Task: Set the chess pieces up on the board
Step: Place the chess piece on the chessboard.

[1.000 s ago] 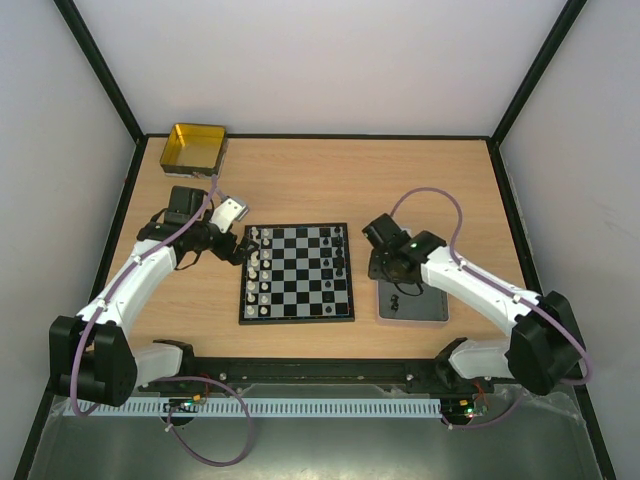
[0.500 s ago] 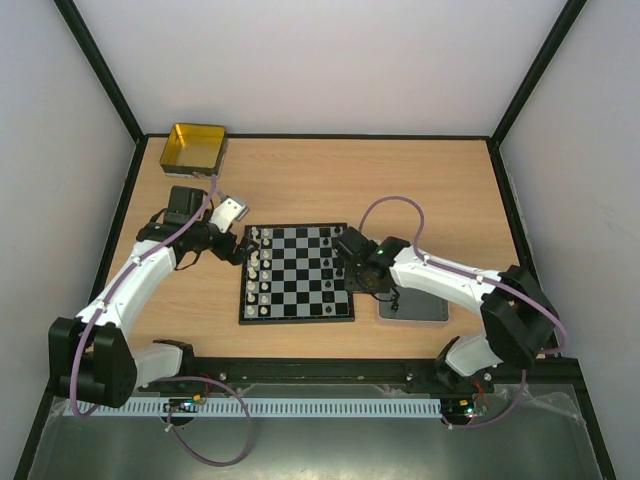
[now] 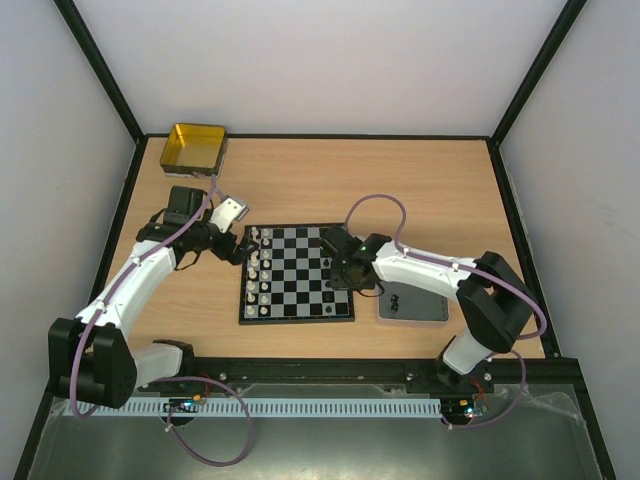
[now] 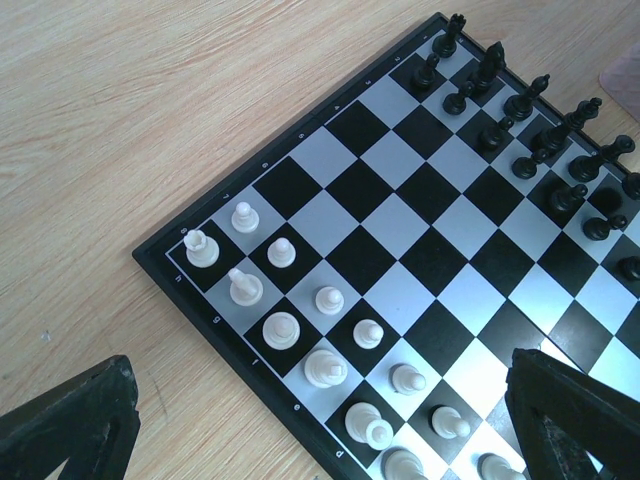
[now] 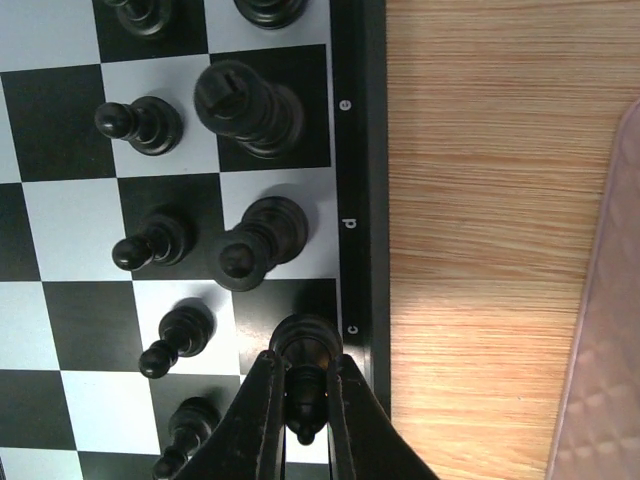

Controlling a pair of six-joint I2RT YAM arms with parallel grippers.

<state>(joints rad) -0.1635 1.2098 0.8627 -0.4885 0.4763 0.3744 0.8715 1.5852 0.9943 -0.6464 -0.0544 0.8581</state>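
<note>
Right fingers (image 5: 255, 420): closed on a black chess piece (image 5: 305, 340) at the board's (image 3: 285, 300) edge square lettered c | Left fingers (image 4: 70, 420): spread wide, holding nothing, beside the white pieces (image 4: 300, 330) | Board: mid-table (image 3: 400, 180), white ranks left, black right.

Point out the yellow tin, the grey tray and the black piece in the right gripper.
yellow tin (image 3: 195, 145), top view, inner floor.
grey tray (image 3: 430, 308), top view, bare surface.
black piece (image 5: 305, 342), right wrist view, rounded end.
</note>
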